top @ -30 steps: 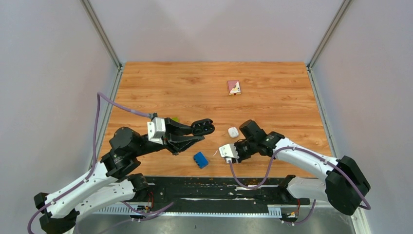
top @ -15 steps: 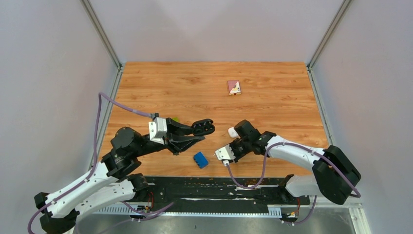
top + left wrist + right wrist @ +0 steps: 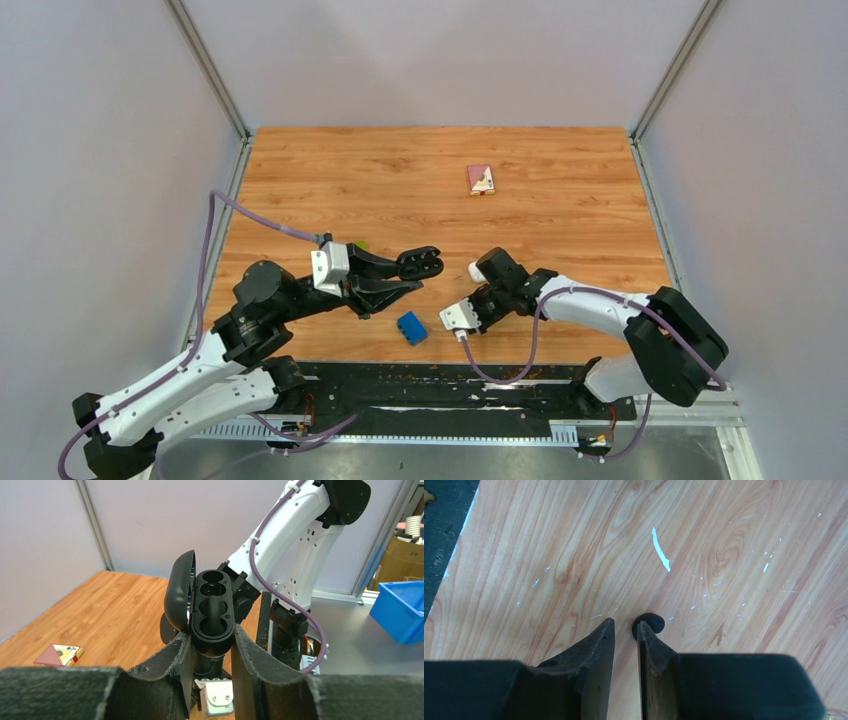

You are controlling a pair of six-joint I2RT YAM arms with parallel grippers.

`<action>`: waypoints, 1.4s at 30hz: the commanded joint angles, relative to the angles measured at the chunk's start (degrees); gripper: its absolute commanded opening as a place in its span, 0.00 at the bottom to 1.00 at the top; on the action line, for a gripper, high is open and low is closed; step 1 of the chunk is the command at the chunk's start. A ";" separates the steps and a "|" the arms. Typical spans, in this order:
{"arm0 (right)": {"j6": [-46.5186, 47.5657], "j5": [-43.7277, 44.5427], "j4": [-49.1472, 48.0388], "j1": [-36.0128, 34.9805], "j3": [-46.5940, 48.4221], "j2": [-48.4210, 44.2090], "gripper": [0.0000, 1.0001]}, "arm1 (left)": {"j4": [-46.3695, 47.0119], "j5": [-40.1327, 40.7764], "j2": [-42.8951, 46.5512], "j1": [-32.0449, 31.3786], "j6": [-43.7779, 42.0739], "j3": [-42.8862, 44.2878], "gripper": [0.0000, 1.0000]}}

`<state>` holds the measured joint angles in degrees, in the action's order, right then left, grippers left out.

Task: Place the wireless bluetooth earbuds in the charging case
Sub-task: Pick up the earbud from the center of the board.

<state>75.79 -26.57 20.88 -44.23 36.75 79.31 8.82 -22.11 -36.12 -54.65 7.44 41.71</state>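
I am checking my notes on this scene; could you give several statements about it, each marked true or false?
1. The left gripper clamps an open, black, oval plastic charging case. True.
2. Both sockets of that case hold earbuds. False: both are empty.
3. A small rounded black earbud lies on the wooden table by the right gripper's fingertips. True.
4. The right gripper holds the thin white scrap. False: the scrap lies loose on the table beyond it.
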 commanded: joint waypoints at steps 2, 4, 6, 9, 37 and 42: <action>0.42 0.92 -2.91 -0.33 2.09 1.64 0.24 | 2.72 -0.30 -0.06 -0.19 0.25 -0.81 0.00; 0.60 1.16 -2.90 -0.34 2.35 2.14 0.25 | 2.81 -0.33 -0.07 -0.19 0.38 -0.84 0.00; 0.95 1.17 -2.87 -0.29 2.40 2.46 0.25 | 2.62 -0.31 0.06 -0.19 0.25 -0.84 0.00; 1.05 1.44 -2.87 -0.39 2.60 3.17 0.25 | 2.23 -0.13 0.21 -0.17 -0.04 -0.84 0.00; -6.28 7.93 -3.14 -0.28 7.21 6.43 0.16 | 3.21 -0.41 0.15 -0.15 0.81 -1.43 0.00; -14.93 5.80 -0.29 2.04 12.51 5.68 0.16 | 3.31 -0.48 0.32 -0.18 1.00 -1.45 0.00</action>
<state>68.36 -18.68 18.55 -43.90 43.29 85.82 9.26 -22.17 -36.32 -54.65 7.66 40.38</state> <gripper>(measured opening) 0.159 0.363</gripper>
